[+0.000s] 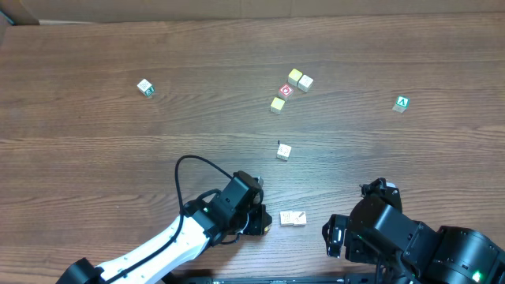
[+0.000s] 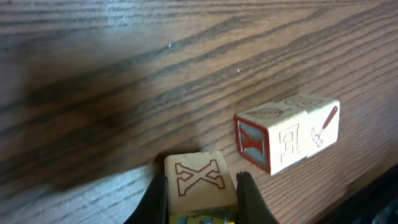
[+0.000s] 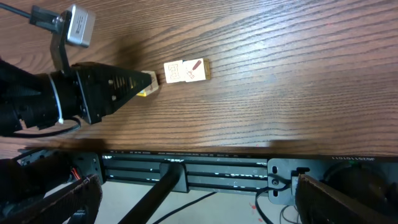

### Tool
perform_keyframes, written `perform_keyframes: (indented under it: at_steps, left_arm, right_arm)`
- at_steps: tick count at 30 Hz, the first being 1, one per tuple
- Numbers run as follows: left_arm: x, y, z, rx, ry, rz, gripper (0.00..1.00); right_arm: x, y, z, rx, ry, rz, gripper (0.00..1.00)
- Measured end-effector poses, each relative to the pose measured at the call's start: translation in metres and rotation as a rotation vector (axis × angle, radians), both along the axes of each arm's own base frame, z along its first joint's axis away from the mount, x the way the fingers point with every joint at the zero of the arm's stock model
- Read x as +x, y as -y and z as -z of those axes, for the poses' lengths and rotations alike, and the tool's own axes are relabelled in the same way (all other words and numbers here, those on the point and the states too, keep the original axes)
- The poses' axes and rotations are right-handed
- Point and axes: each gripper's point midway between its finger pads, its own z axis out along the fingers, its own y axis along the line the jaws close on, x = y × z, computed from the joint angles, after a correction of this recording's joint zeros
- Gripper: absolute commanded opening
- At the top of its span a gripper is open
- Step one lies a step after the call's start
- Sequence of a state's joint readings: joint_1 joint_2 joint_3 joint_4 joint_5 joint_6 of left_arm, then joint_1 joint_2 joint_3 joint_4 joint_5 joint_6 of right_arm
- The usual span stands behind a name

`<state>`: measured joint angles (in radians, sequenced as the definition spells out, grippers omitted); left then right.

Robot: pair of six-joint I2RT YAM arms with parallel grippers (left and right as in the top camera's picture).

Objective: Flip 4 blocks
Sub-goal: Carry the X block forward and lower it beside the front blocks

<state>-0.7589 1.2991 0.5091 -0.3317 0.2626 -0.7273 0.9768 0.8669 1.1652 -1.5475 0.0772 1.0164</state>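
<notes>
My left gripper (image 2: 201, 202) is shut on a cream block (image 2: 198, 180) with a red outlined X on top and a yellow face showing low between the fingers. It holds the block at the table top near the front edge (image 1: 263, 220). Just to its right, two cream blocks (image 2: 289, 134) lie side by side, one with a red-framed end face and one with a hammer mark. They show in the overhead view (image 1: 293, 218) and in the right wrist view (image 3: 185, 70). My right gripper (image 3: 193, 186) stands wide open with nothing in it, high above the table near its front edge (image 1: 341, 235).
Farther back, two cream cubes (image 1: 300, 79), a red-faced cube (image 1: 286, 91) and a yellowish cube (image 1: 277, 104) sit in a cluster. A single cream cube (image 1: 283, 151) lies mid-table. A white-and-green cube (image 1: 144, 87) is far left, a green "A" cube (image 1: 402, 103) far right.
</notes>
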Motion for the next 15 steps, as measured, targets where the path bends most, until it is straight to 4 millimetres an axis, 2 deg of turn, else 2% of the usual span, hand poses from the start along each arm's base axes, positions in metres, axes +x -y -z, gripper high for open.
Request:
perform_keyframes:
  at_steps: [15]
  left_arm:
    - [0.0048, 0.0078, 0.0011, -0.027, 0.008, 0.003, 0.04]
  right_arm:
    - [0.0008, -0.0013, -0.0006, 0.006, 0.004, 0.000, 1.00]
